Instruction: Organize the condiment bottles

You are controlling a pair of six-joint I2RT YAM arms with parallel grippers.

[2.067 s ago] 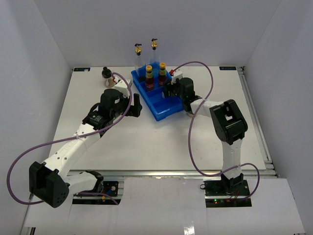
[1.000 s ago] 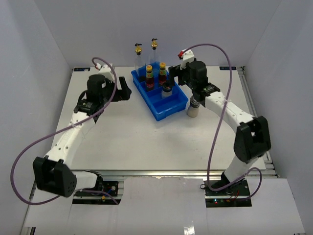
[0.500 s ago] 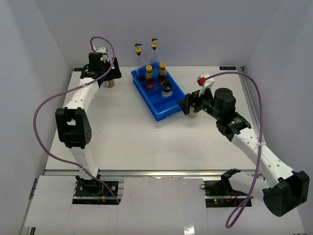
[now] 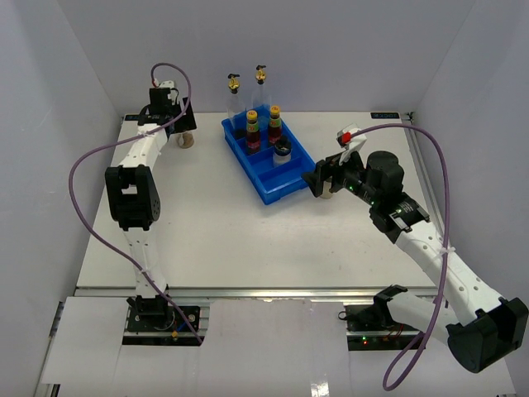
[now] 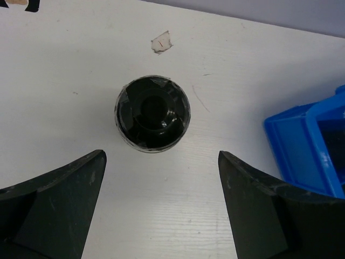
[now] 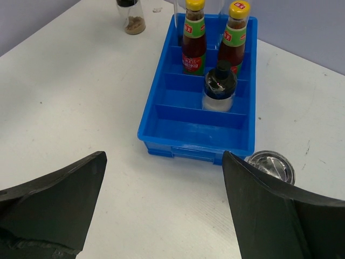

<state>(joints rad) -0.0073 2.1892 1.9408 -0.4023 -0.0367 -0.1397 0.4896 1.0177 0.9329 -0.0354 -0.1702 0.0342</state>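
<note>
Squat jar (image 5: 152, 112) (glossy, round, black-topped) stands on grainy white table (image 5: 64, 70).

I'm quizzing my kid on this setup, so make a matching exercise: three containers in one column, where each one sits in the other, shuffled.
1. red sauce bottles
2. brown-filled black-capped jar
3. silver-topped jar

A. on the table, at the near end of the blue tray
B. under the open left gripper
C. standing inside the tray

Pairs: 1-C, 2-B, 3-A
</note>
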